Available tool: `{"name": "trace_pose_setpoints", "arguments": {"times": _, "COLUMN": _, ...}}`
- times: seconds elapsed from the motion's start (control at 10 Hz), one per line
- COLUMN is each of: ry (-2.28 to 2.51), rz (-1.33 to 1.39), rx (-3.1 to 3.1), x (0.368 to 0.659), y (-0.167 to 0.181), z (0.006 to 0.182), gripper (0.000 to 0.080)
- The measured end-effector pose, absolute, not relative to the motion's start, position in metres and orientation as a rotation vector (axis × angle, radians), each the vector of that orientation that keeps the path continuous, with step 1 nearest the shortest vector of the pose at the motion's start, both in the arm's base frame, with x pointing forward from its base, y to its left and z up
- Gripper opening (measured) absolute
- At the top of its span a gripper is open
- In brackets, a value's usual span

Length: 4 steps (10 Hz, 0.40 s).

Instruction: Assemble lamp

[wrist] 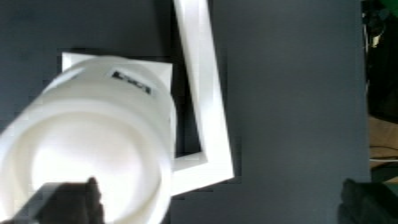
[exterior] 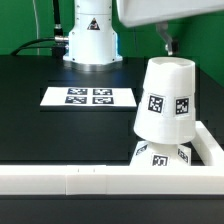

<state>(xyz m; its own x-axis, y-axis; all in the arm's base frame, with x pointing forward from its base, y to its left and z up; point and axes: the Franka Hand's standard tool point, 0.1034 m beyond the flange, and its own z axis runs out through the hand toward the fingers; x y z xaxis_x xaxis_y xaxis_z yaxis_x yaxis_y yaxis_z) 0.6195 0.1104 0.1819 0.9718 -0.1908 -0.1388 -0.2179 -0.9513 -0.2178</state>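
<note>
The white tapered shade [exterior: 165, 98] stands narrow end up at the exterior view's right, with square tags on its side. It sits over the tagged white base [exterior: 160, 156], which shows just behind the front rail. The bulb is hidden. My gripper [exterior: 168, 42] hangs just above the shade's top and does not hold it. In the wrist view the shade [wrist: 89, 140] fills the space below one dark finger [wrist: 63, 205]. The other finger [wrist: 366, 205] is far off to the side. My gripper [wrist: 214, 208] is open and empty. A corner of the base [wrist: 86, 64] shows beyond the shade.
A long white rail [exterior: 80, 180] runs along the front and turns back at the right [exterior: 210, 145], close beside the lamp parts; it also shows in the wrist view [wrist: 205, 90]. The marker board [exterior: 88, 96] lies on the black table. The arm's white pedestal [exterior: 90, 35] stands behind.
</note>
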Motion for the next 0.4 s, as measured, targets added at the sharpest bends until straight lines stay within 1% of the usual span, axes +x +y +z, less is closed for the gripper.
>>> {"name": "trace_pose_setpoints", "arguments": {"times": 0.1, "ry": 0.342, "rz": 0.206, "rx": -2.883, "x": 0.618, "y": 0.118, "z": 0.190, "gripper": 0.0679}}
{"name": "trace_pose_setpoints", "arguments": {"times": 0.2, "ry": 0.377, "rz": 0.220, "rx": -2.879, "x": 0.620, "y": 0.126, "z": 0.195, "gripper": 0.0696}}
{"name": "trace_pose_setpoints", "arguments": {"times": 0.4, "ry": 0.420, "rz": 0.236, "rx": -2.877, "x": 0.622, "y": 0.136, "z": 0.191, "gripper": 0.0699}}
